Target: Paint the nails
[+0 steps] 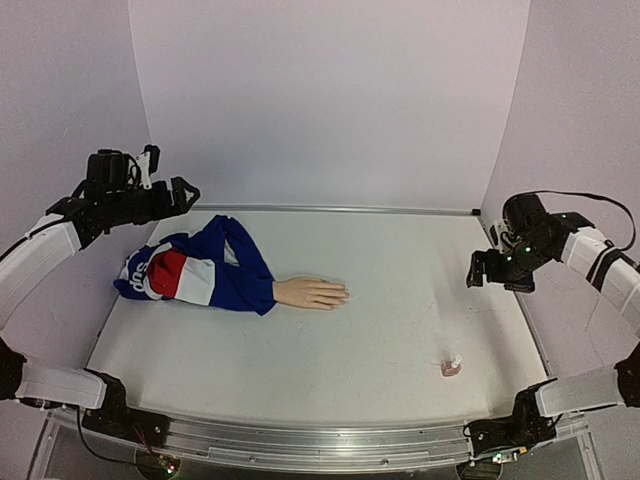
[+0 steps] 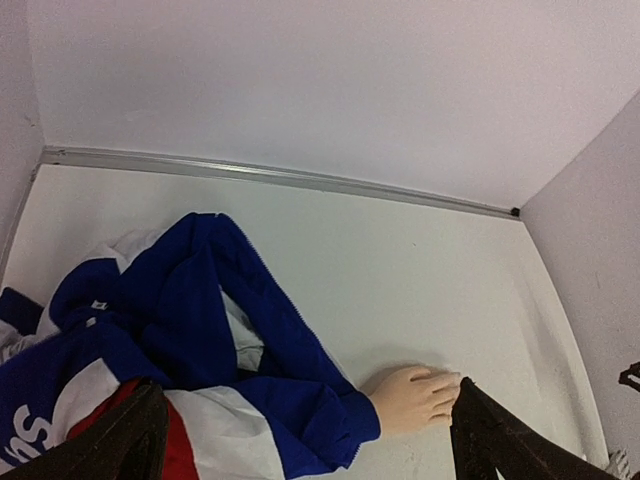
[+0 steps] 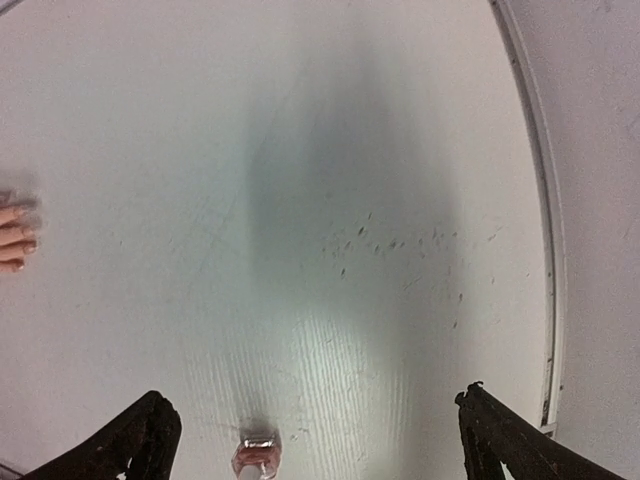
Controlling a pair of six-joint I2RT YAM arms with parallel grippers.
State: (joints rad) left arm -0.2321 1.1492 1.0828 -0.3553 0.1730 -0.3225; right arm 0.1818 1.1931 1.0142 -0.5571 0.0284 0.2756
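A pale peach mannequin hand lies flat on the table, fingers pointing right, its arm in a crumpled blue, red and white sleeve. Its nails can just be made out. The hand also shows in the left wrist view, and its fingertips at the right wrist view's left edge. A small pink bottle with a white cap lies at the near right; it shows in the right wrist view. My left gripper is open, high above the sleeve. My right gripper is open, raised above the right side.
A white table with a metal rail along the back and pale walls on three sides. A raised edge strip runs down the table's right side.
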